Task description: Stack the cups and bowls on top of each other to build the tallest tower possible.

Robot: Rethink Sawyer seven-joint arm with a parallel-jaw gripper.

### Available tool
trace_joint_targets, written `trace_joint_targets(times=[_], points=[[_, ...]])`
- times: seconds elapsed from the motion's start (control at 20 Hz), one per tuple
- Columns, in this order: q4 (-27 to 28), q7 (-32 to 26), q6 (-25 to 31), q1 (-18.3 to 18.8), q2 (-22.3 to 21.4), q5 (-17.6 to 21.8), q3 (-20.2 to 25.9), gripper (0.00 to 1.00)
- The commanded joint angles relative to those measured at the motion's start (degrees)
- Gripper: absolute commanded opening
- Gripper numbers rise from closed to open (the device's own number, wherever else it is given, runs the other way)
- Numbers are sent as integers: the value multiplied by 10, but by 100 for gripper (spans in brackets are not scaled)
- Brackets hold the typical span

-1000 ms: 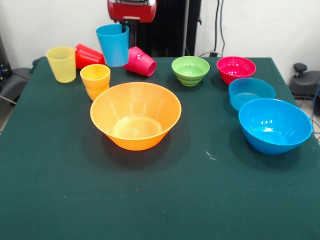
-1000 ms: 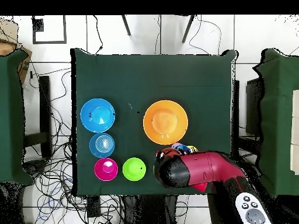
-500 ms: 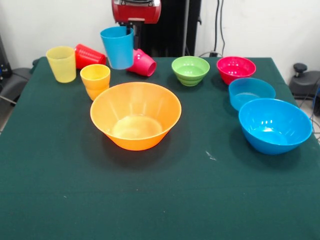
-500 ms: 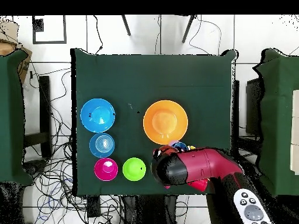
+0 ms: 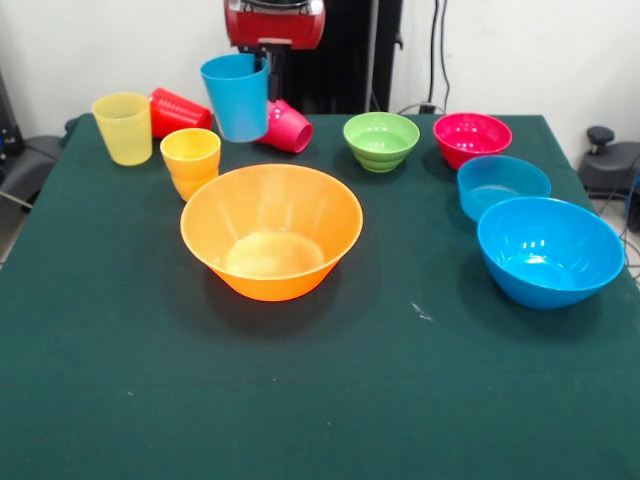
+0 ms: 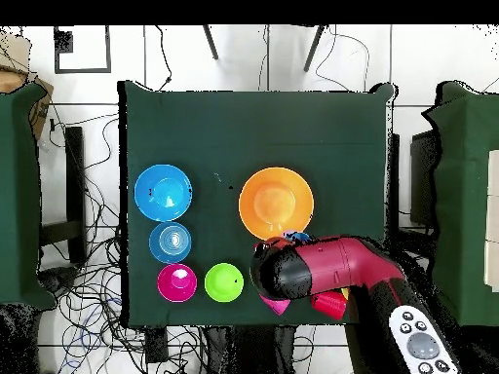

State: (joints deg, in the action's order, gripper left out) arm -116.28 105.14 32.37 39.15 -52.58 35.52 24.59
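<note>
Now the gripper [image 5: 262, 62] is clamped on the rim of the light blue cup [image 5: 236, 96], holding it tilted above the surface [image 5: 320, 400], behind the big orange bowl [image 5: 271, 231]. Just beside it the pink cup [image 5: 287, 125] lies tipped. Well apart, the big blue bowl [image 5: 549, 250] sits empty.

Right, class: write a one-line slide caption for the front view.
Gripper holds the light blue cup above the table, behind the large orange bowl.
</note>
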Motion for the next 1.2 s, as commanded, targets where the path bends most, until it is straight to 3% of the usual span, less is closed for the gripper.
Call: trace_joint_targets(times=[0.05, 1.2], points=[[52, -60, 55, -1, 63, -9, 39, 0], [107, -35, 41, -38, 117, 12, 26, 0]])
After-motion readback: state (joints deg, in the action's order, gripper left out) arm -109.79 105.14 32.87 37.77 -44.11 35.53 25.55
